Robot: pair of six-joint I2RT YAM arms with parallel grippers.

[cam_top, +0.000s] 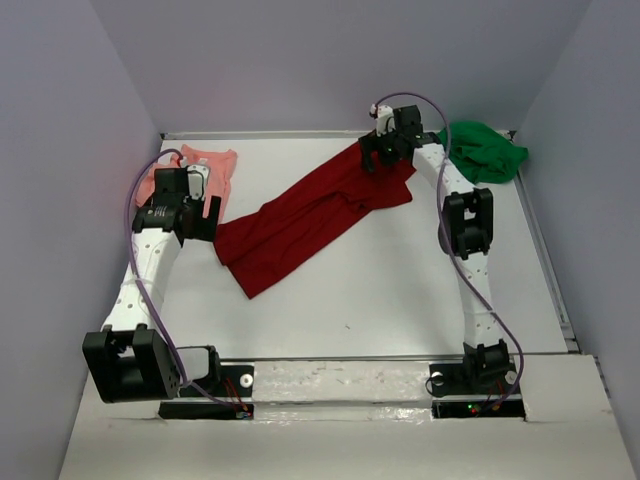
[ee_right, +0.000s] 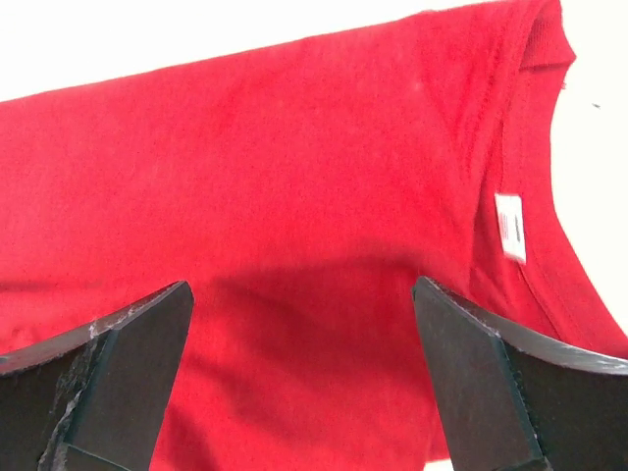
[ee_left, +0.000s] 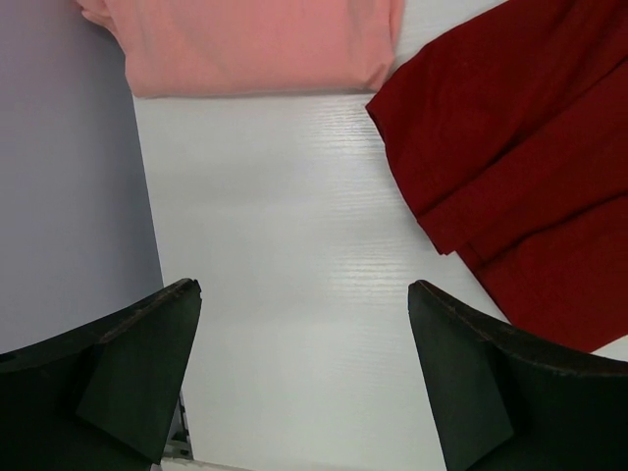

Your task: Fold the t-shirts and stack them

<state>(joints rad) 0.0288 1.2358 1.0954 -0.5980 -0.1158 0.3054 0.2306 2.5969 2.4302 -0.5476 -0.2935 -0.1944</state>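
Note:
The dark red t-shirt [cam_top: 310,215] lies folded lengthwise in a long diagonal strip across the table, hem at the near left, collar at the far right. In the right wrist view the dark red shirt [ee_right: 294,177] fills the frame with its collar and white label [ee_right: 509,228]. My right gripper [cam_top: 378,152] hangs open just above its collar end. The salmon pink t-shirt [cam_top: 200,175] lies folded at the far left, also in the left wrist view [ee_left: 255,44]. My left gripper [cam_top: 195,210] is open and empty over bare table beside it. The bright green t-shirt [cam_top: 485,150] lies crumpled at the far right corner.
Grey walls close in the white table [cam_top: 400,300] on the left, back and right. The left wall [ee_left: 69,196] is close beside my left gripper. The red shirt's hem [ee_left: 510,157] lies to the right of my left gripper.

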